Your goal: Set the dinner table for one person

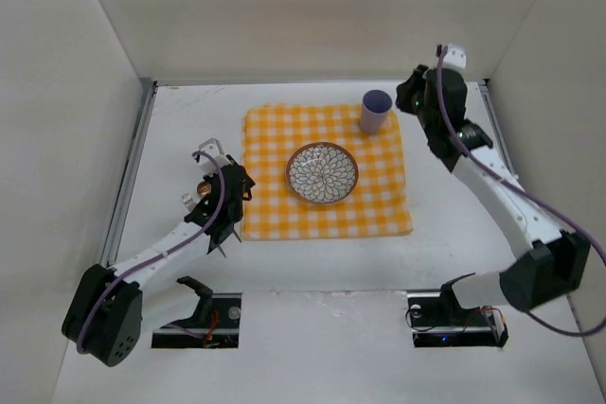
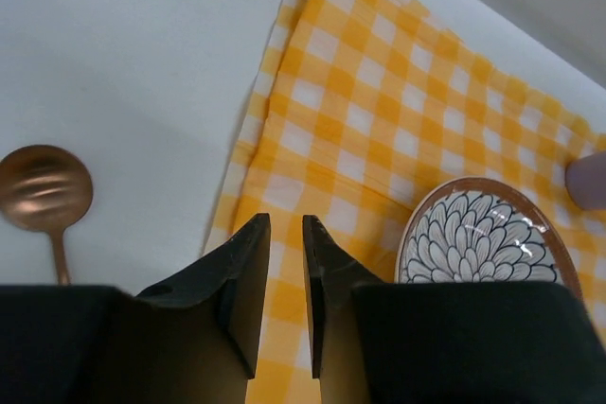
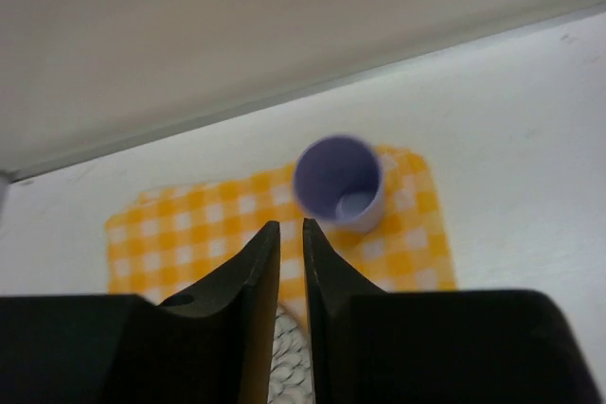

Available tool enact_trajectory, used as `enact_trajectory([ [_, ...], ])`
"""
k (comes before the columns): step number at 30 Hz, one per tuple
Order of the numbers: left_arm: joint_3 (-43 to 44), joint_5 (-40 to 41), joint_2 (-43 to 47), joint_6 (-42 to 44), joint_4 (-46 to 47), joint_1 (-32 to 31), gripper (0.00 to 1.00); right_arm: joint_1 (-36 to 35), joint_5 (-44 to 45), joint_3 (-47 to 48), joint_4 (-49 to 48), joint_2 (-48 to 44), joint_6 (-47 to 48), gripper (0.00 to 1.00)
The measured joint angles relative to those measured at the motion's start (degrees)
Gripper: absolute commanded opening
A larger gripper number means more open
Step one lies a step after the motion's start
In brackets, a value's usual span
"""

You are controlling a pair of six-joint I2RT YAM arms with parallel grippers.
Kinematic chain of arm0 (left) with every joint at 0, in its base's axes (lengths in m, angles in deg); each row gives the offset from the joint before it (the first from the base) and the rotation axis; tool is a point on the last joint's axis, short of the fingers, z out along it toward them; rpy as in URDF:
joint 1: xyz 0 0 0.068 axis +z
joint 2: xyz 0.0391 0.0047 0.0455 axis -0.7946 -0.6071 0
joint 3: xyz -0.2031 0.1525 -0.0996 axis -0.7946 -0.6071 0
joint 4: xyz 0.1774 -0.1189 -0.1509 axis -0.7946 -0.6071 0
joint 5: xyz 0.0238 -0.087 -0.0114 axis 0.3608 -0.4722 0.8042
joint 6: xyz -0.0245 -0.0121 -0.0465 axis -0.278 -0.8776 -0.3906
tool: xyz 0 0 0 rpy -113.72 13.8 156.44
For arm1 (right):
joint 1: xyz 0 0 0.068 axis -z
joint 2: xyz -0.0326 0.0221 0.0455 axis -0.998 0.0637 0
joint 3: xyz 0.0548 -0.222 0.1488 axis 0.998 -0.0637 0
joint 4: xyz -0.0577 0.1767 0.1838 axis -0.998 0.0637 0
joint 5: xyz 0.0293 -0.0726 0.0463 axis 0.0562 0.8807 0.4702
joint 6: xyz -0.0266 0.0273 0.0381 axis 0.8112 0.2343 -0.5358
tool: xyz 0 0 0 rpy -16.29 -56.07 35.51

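The white dinner table (image 1: 312, 262) carries a yellow-and-white checked cloth (image 1: 327, 172). A plate with a flower pattern (image 1: 322, 173) lies in the middle of the cloth, and a purple cup (image 1: 375, 111) stands upright at its far right corner. A copper spoon (image 2: 43, 188) lies on the table left of the cloth. My left gripper (image 2: 286, 220) hovers over the cloth's left edge, jaws nearly together and empty. My right gripper (image 3: 292, 224) is raised near the cup (image 3: 339, 182), jaws nearly together and empty.
White walls enclose the table on the left, back and right. A small silvery object (image 1: 207, 149) lies on the table just left of the left gripper (image 1: 232, 188). The plate (image 2: 478, 238) shows to the right of the left jaws.
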State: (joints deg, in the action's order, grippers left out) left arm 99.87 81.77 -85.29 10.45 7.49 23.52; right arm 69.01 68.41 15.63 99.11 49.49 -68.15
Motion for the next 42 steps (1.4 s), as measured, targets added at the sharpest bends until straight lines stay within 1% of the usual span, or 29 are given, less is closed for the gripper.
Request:
enact_trajectory([
  [2, 0.7, 1.0, 2.8, -0.4, -5.4, -0.5, 0.19, -4.0, -0.4, -10.9, -6.6, -7.4, -2.6, 0.12],
  [4, 1.0, 2.1, 5.2, -1.4, -10.9, -0.2, 0.25, -8.0, -1.7, -19.3, -11.7, -11.2, -5.5, 0.13],
  [6, 1.0, 2.8, 6.4, -2.7, -16.1, 0.5, 0.32, -11.2, -3.0, -25.0, -14.8, -11.4, -8.0, 0.18],
  [7, 1.0, 3.1, 6.3, -3.5, -18.4, 1.1, 0.33, -12.6, -3.4, -27.8, -15.8, -11.1, -9.2, 0.22],
  [8, 1.0, 3.2, 5.8, -4.2, -20.5, 1.5, 0.35, -14.1, -3.7, -30.7, -16.3, -10.9, -10.1, 0.25],
  [11, 1.1, 3.6, 2.2, -5.8, -25.8, 2.4, 0.35, -17.6, -4.5, -38.1, -16.5, -11.6, -11.7, 0.26],
  [14, 1.8, 3.4, -2.3, -7.5, -29.7, 2.8, 0.35, -20.2, -5.6, -43.1, -16.9, -14.0, -12.1, 0.26],
  [18, 3.5, 3.1, -6.7, -9.1, -32.1, 3.5, 0.34, -21.1, -6.4, -46.0, -20.3, -15.6, -12.1, 0.26],
  [23, 4.7, 1.4, -10.7, -10.6, -32.2, 5.1, 0.30, -21.5, -7.4, -48.1, -25.0, -15.3, -12.2, 0.28],
  [28, 4.7, -0.7, -11.6, -12.0, -32.5, 7.0, 0.29, -22.5, -8.3, -49.1, -26.8, -14.7, -12.2, 0.32],
  [31, 4.7, -1.1, -11.7, -12.5, -32.7, 7.2, 0.27, -22.6, -8.5, -49.5, -27.4, -14.7, -12.2, 0.36],
  [32, 4.7, -1.2, -11.8, -12.6, -32.7, 7.3, 0.25, -22.5, -8.5, -49.5, -27.7, -14.8, -12.2, 0.38],
  [37, 4.9, -0.9, -13.5, -12.9, -32.5, 7.6, 0.07, -22.5, -8.5, -50.6, -28.1, -16.4, -12.3, 0.50],
  [39, 5.0, -0.8, -13.6, -12.7, -32.3, 7.6, 0.04, -22.4, -8.5, -51.3, -28.0, -18.0, -12.4, 0.55],
  [42, 5.0, -1.1, -13.2, -12.6, -32.5, 7.8, 0.02, -22.4, -8.3, -52.0, -28.2, -20.1, -12.4, 0.56],
])
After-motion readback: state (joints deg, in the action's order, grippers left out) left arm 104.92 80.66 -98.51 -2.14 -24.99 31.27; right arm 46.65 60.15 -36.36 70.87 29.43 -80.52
